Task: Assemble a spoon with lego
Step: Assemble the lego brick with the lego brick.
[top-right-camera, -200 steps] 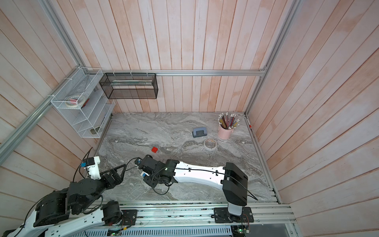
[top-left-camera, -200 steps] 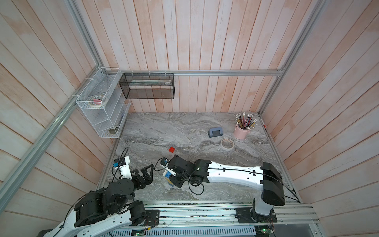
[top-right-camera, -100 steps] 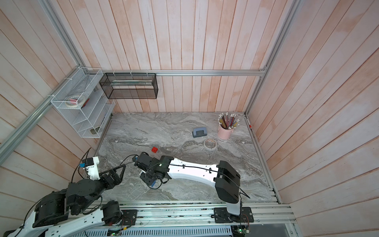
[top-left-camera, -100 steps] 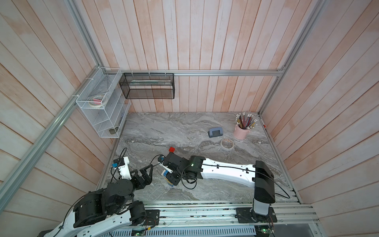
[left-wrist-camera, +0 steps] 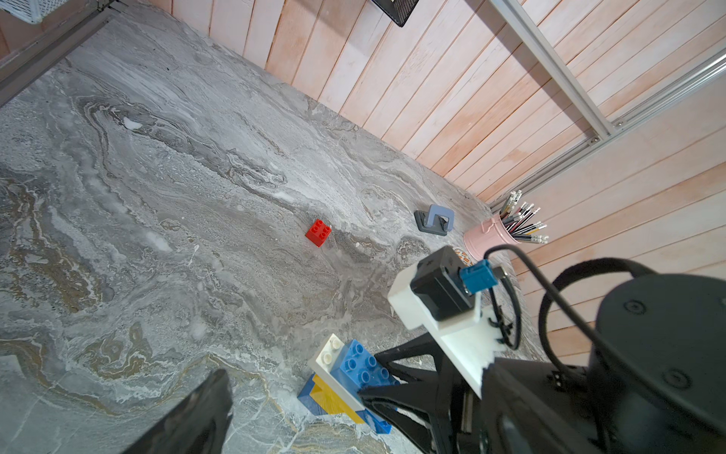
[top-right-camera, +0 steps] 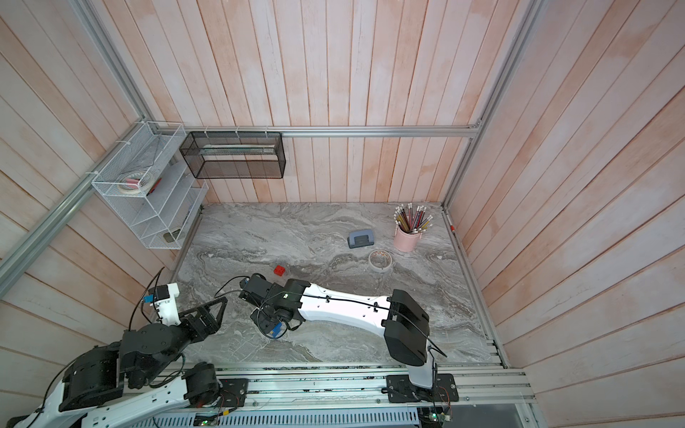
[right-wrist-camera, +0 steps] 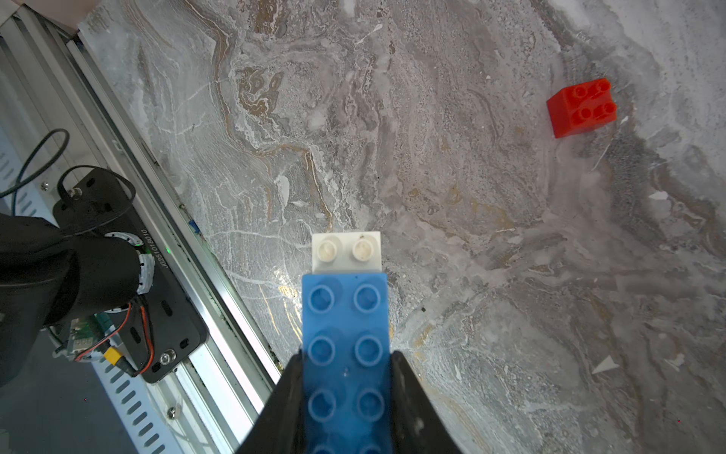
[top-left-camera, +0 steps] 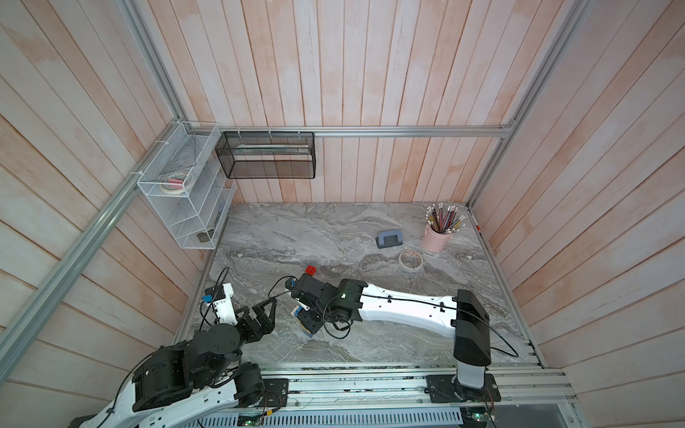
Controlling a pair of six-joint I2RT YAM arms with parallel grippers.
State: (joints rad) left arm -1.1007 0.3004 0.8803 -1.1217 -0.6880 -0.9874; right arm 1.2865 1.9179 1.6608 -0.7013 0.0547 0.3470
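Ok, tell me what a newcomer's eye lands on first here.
The right gripper clamped on the half-built spoon, blue, white and yellow bricks, near the table's front edge. Then the lone red brick lying loose mid-table beyond that arm, and the pink pencil cup in the far right corner.

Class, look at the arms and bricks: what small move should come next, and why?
Probably the right gripper should lower its bricks a little and let go: the right gripper is shut on the unfinished spoon, whose white end studs are bare, so the red tip seems missing.
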